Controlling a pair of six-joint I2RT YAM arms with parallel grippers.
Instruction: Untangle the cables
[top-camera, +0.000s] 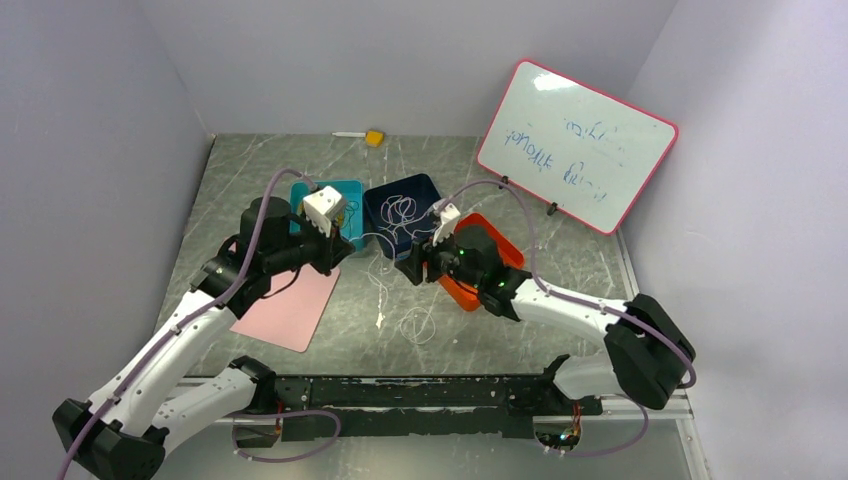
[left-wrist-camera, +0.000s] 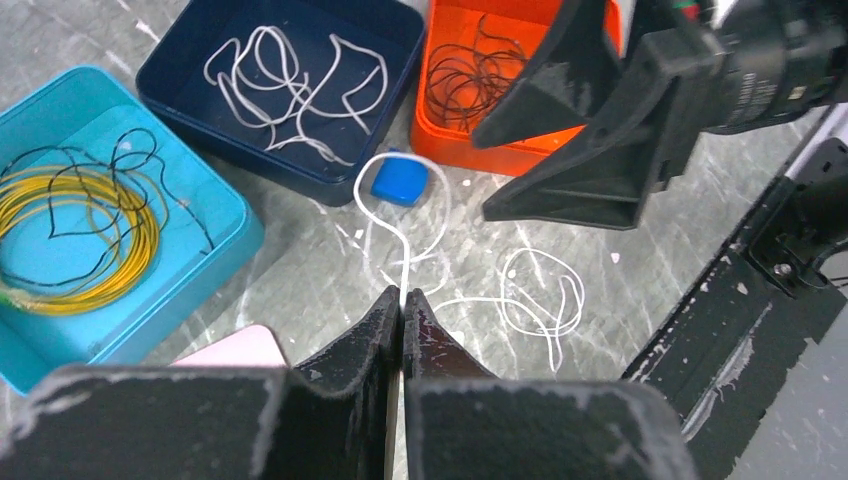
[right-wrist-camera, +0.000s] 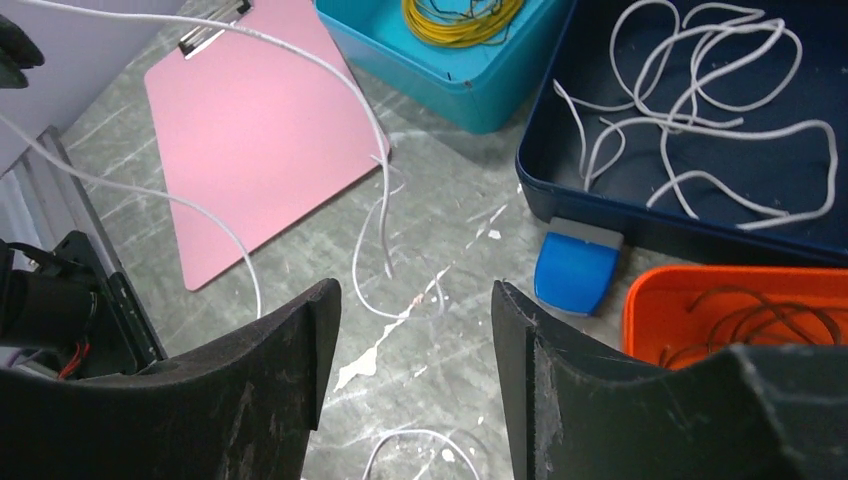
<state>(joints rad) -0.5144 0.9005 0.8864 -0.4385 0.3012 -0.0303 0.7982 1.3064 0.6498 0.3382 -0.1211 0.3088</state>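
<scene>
My left gripper (left-wrist-camera: 403, 300) is shut on a thin white cable (left-wrist-camera: 385, 215) that rises from the fingertips and arches through the air, clear of a small blue block (left-wrist-camera: 400, 183). In the top view this gripper (top-camera: 338, 252) hangs above the table beside the teal bin. The held cable crosses the right wrist view (right-wrist-camera: 370, 130) in mid-air. My right gripper (right-wrist-camera: 415, 300) is open and empty above the table, seen from above (top-camera: 406, 267) in front of the navy bin. More white cable lies coiled on the table (left-wrist-camera: 540, 300) (top-camera: 418, 322). Dark brown-red cables (left-wrist-camera: 470, 80) lie in the orange bin.
A navy bin (left-wrist-camera: 395, 40) holds loose white cables (right-wrist-camera: 700, 110). A teal bin (left-wrist-camera: 215, 265) holds yellow and black wires. The orange bin (top-camera: 497, 248) is under the right arm. A pink clipboard (top-camera: 290, 305) lies at the left, a whiteboard (top-camera: 575, 140) leans at the back right.
</scene>
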